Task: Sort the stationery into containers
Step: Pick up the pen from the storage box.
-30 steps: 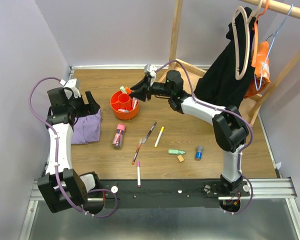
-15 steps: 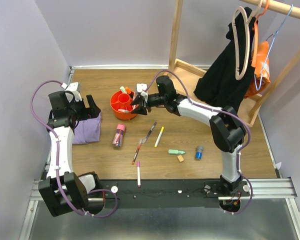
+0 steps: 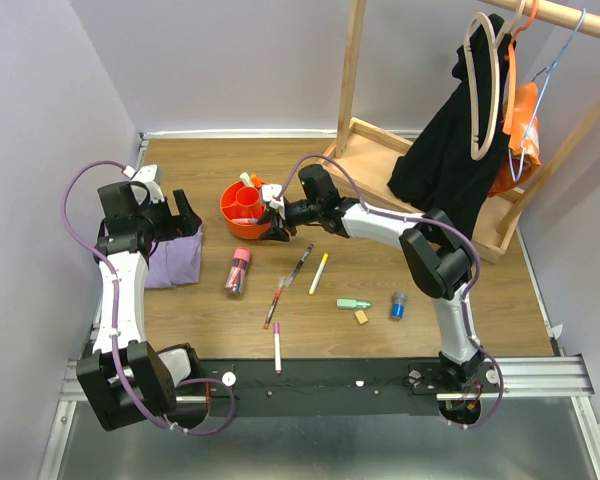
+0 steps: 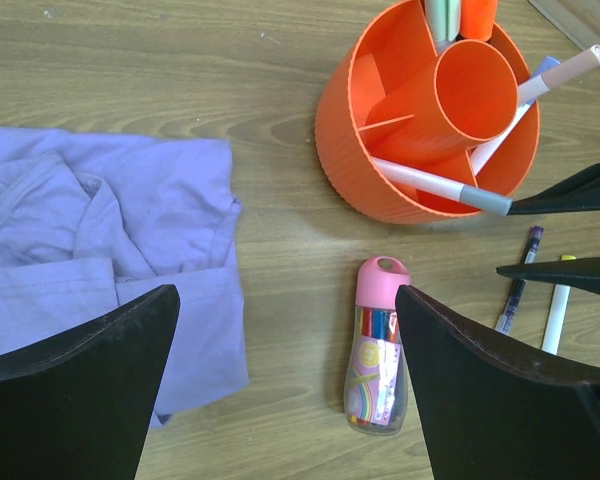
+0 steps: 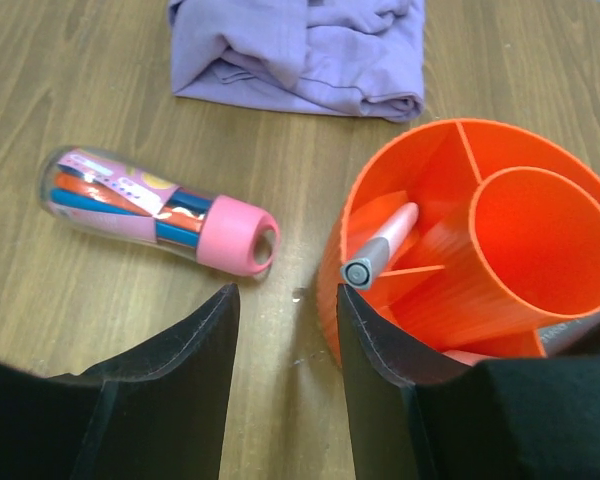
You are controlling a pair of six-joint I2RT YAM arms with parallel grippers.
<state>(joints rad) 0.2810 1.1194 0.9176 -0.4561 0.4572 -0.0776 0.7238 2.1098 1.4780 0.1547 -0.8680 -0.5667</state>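
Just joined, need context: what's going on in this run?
Stationery sorting, partway through. The right gripper is open at the rim of the orange tub, holding nothing; a few markers already lie in it. The left gripper hangs open over the edge of the purple cloth. Not yet sorted, on the table: the pink-capped tube, loose pens, a green highlighter, an eraser and a blue cylinder.

Orange divided tub [image 3: 230, 212] upright on the surface, partly filled; the rest of the stationery lies loose.
Grey-tipped white marker [image 4: 435, 184] leans in an outer compartment. Pink-capped clear tube [image 3: 238, 270] lies on its side just beside the tub. Nearer: dark pen [image 3: 301, 260], yellow marker [image 3: 319, 272], red pen [image 3: 275, 302], pink pen [image 3: 276, 348]. To the right: green highlighter [image 3: 354, 304], tan eraser [image 3: 361, 317], blue cylinder [image 3: 398, 304].
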